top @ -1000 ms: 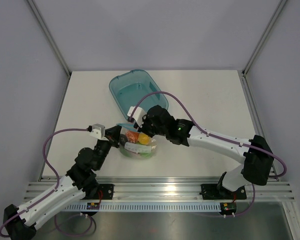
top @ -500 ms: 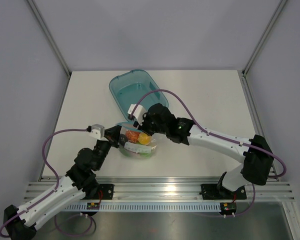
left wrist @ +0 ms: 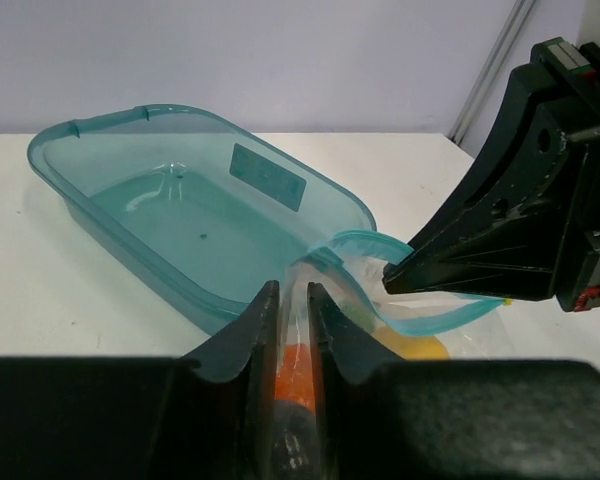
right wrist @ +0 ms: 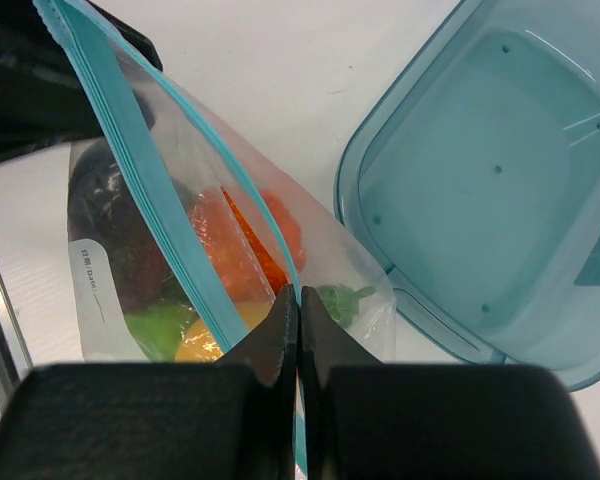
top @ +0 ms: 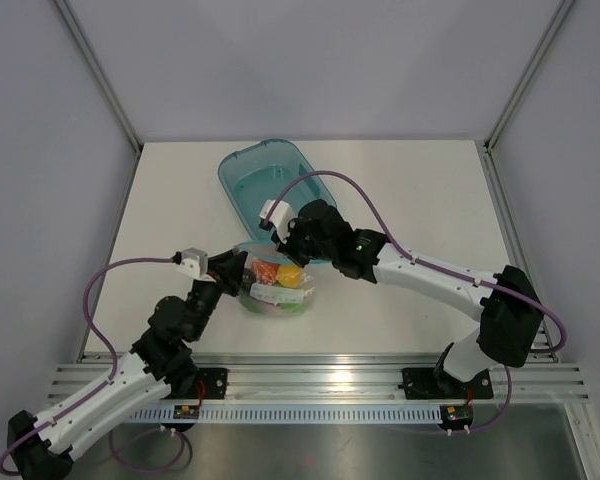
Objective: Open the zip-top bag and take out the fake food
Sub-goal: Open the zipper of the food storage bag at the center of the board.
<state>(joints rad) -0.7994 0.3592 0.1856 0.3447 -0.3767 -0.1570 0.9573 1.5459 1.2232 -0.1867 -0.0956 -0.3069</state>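
Only the right gripper holds the bag near mid-bench (top: 430, 200).

Left gripper (top: 230, 268) reaches in from the bag's 8 o'clock. In the wrist view its jaws are drawn narrow, with clear film loose between them. It is open at the near lip.

The zip-top bag (top: 277, 290) lies just at 6 o'clock of the tub (top: 252, 178). I cannot tell whether it touches the rim. The mouth is parted. The zip strip (left wrist: 432, 318) loops in an open curve from one gripper across to the other.

The fake food (right wrist: 195, 285) is all inside the bag:
- eggplant (right wrist: 108, 215) at 9 o'clock
- orange-red piece (right wrist: 242, 248) at centre
- green piece (right wrist: 156, 326) low, at 7 o'clock
- yellow piece (right wrist: 206, 346) low, at 6 o'clock
- another small green bit near the bag's 3 o'clock corner

A white label patch shows on the film beside the eggplant.

Right gripper (top: 280, 246) enters from the bag's 1 o'clock. Its fingers are pressed tight together, nipping the far zip strip.

The tub is translucent teal and stands open side up. It runs diagonally toward 11 o'clock on the bench.
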